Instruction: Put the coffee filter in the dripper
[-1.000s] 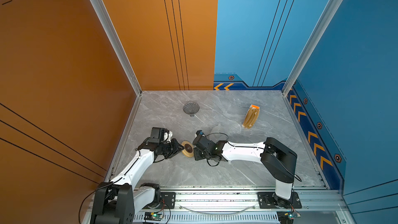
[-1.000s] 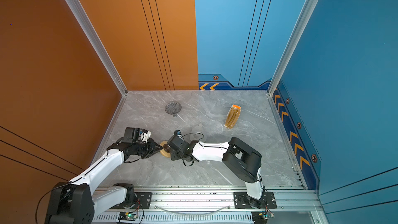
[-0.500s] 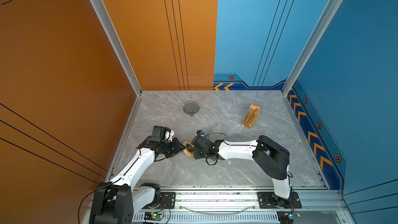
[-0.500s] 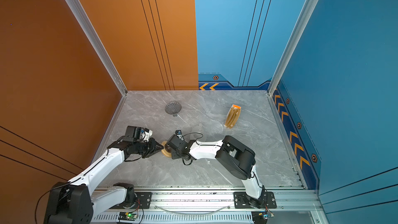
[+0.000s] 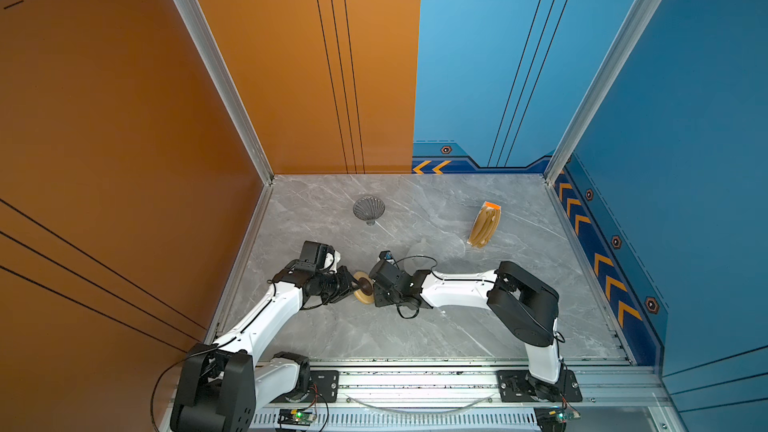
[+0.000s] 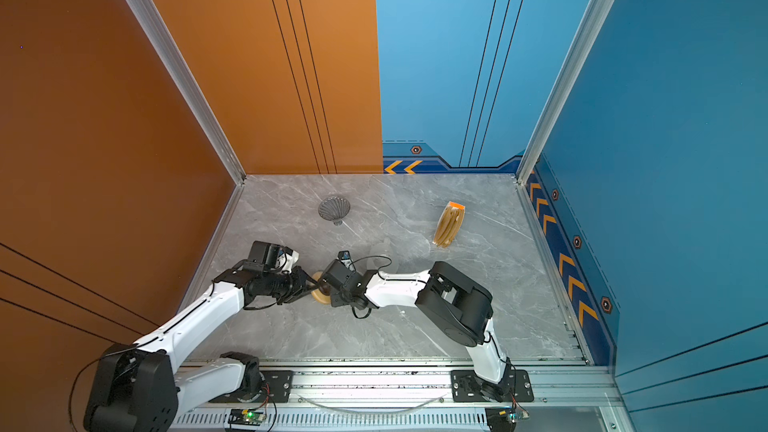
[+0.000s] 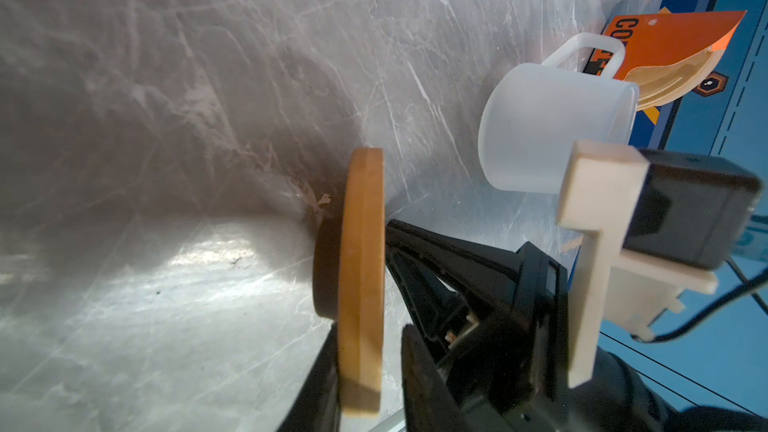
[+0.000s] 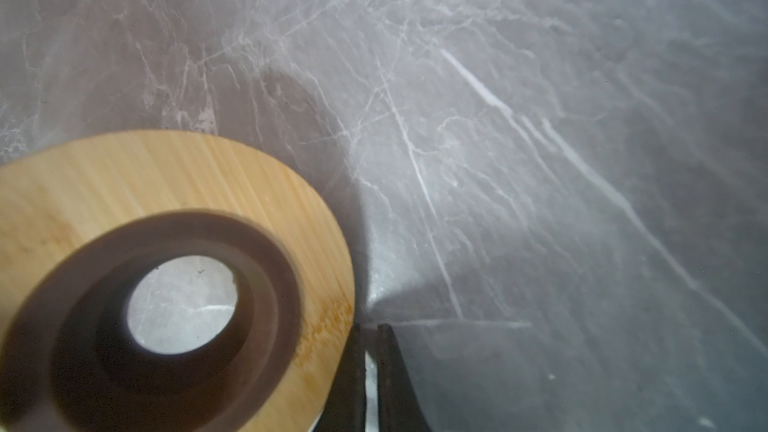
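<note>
Elbow (image 5: 521, 305) behind right gripper (image 5: 372, 286) has swung inward; wooden ring (image 5: 362, 299) unmoved.

Likely a robot test cell: painted panel walls (image 5: 124, 118), aluminium rail (image 5: 415, 380).

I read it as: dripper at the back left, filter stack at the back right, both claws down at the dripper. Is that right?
Not quite. Both top views show the left claw and right claw at the wooden ring nearer the front, not at the dripper. Dripper back left and filter stack back right are correct.
</note>
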`<state>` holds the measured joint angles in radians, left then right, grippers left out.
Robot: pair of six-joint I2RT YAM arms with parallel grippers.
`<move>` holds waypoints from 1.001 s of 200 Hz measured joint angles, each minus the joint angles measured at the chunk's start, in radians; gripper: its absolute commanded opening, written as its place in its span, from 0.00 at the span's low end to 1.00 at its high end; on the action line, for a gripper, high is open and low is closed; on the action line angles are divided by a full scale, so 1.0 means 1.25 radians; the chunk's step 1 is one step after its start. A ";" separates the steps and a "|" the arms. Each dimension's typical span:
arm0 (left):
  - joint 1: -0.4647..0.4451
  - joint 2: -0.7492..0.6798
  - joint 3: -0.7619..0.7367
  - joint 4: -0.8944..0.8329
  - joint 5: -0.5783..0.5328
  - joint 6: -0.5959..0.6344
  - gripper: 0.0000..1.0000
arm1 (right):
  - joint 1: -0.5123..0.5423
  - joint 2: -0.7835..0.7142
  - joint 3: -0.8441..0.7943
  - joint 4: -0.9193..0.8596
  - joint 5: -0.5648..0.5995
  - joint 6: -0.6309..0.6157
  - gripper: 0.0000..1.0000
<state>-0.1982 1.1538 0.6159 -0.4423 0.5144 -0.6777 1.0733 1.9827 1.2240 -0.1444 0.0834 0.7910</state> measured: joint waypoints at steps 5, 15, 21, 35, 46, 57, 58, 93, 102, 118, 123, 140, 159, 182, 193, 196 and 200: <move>-0.001 0.001 0.001 0.000 -0.002 0.000 0.23 | 0.000 0.000 0.000 0.000 0.000 0.000 0.08; -0.003 0.002 0.002 0.001 -0.007 -0.002 0.22 | 0.000 0.001 0.000 0.002 0.000 0.000 0.08; -0.004 0.003 0.002 0.002 -0.009 -0.003 0.22 | 0.000 0.002 0.000 0.004 0.000 0.000 0.08; -0.005 0.005 0.002 0.005 -0.011 -0.006 0.22 | 0.000 0.003 0.000 0.006 0.000 0.000 0.08; -0.006 0.009 0.002 0.007 -0.014 -0.009 0.22 | 0.000 0.004 0.000 0.007 0.000 0.000 0.08; -0.009 0.016 0.002 0.010 -0.014 -0.009 0.21 | 0.000 0.004 0.000 0.008 0.000 0.000 0.08; -0.009 0.016 0.002 0.010 -0.014 -0.009 0.21 | 0.000 0.004 0.000 0.008 0.000 0.000 0.08; -0.015 0.024 0.002 0.014 -0.023 -0.015 0.18 | 0.000 0.004 0.000 0.008 0.000 0.000 0.08; -0.015 0.024 0.002 0.016 -0.026 -0.016 0.17 | 0.000 0.004 0.000 0.008 0.000 0.000 0.08; -0.015 0.023 0.002 0.021 -0.026 -0.016 0.16 | 0.001 0.004 0.000 0.008 0.000 0.000 0.08; -0.015 0.022 0.002 0.021 -0.026 -0.016 0.16 | 0.001 0.004 0.000 0.008 0.000 0.000 0.08; -0.015 0.018 0.002 0.022 -0.026 -0.015 0.15 | 0.003 0.004 0.000 0.008 0.000 -0.001 0.09; -0.013 0.005 0.002 0.021 -0.025 -0.011 0.14 | 0.005 -0.002 -0.001 0.005 0.002 -0.005 0.10; 0.002 -0.025 0.002 0.024 -0.004 -0.002 0.14 | 0.005 -0.056 -0.012 -0.012 0.014 -0.027 0.14; 0.011 -0.040 0.004 0.027 0.016 0.002 0.14 | 0.005 -0.094 -0.014 -0.022 0.019 -0.046 0.16; 0.013 -0.042 0.005 0.028 0.020 0.002 0.14 | 0.005 -0.109 -0.014 -0.025 0.020 -0.052 0.17; 0.016 -0.045 0.008 0.029 0.029 0.004 0.14 | 0.005 -0.125 -0.014 -0.027 0.021 -0.060 0.18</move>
<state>-0.1780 1.0981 0.6254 -0.4065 0.5507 -0.6731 1.0794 1.8263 1.2068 -0.1787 0.1101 0.7162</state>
